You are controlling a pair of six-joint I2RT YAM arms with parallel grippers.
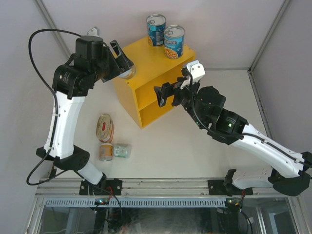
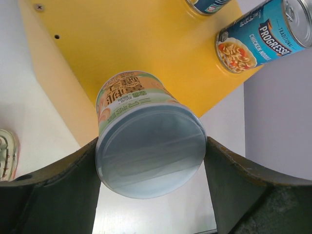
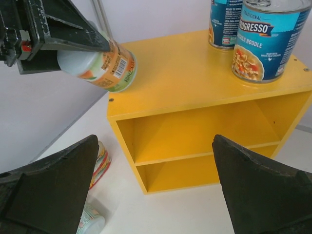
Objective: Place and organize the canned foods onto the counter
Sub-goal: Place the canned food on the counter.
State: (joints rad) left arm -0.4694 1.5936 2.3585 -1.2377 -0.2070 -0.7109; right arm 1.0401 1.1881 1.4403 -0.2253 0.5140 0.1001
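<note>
Left gripper (image 1: 122, 62): clamped on a small round pale-lidded can (image 2: 146, 146) with an orange-green label
Held can: tilted over the left edge of the bright yellow box-shaped counter (image 1: 146, 58)
Right gripper (image 1: 165, 94): fingers wide apart, empty, just before the counter's open front
Tall blue-labelled cans (image 1: 156, 30) (image 1: 174, 42): two, upright on the top's far side

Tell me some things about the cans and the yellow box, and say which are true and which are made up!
1. Two blue cans stand on top of the counter. True.
2. The left pincer is empty. False: it grips a small can, tilted over the counter's top.
3. The right pincer is holding a can. False: it is open and holds nothing.
4. An oval tin is on the table, not on the counter. True.
</note>
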